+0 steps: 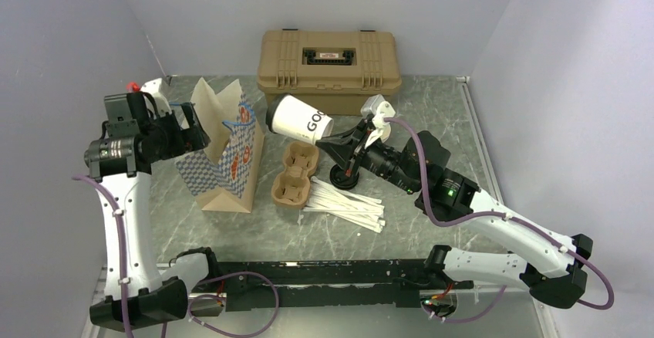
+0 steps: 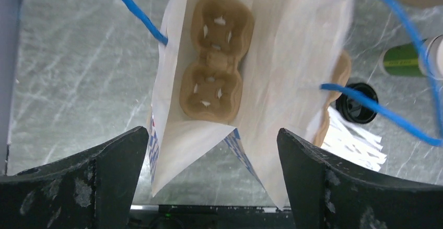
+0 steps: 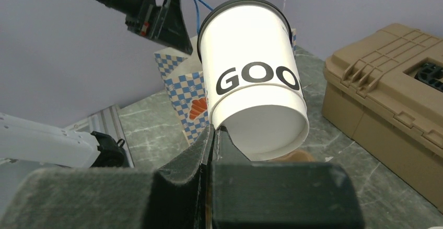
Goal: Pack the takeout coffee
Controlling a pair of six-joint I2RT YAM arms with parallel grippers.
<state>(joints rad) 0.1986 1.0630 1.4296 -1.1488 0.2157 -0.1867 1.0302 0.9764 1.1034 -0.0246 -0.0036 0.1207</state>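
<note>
The takeout coffee (image 1: 301, 122) looks white here, with dark "GOO" lettering and a black lid. It is held in the air on its side, lid end pointing left toward the paper bag (image 1: 227, 160). My right gripper (image 1: 330, 143) is shut on the cup's bottom rim; in the right wrist view the cup (image 3: 251, 82) sits just past the closed gripper (image 3: 213, 135). My left gripper (image 1: 193, 133) is open and hovers above the bag's left top edge. Its wrist view looks down through the open gripper (image 2: 211, 150) into the bag (image 2: 277, 56), where a brown cup carrier (image 2: 214, 56) lies.
A second brown cup carrier (image 1: 295, 174) lies right of the bag, with white paper-wrapped sticks (image 1: 347, 203) beside it. A loose black lid (image 1: 343, 176) sits under my right arm. A tan toolbox (image 1: 329, 60) stands at the back. A green cup (image 2: 407, 59) shows in the left wrist view.
</note>
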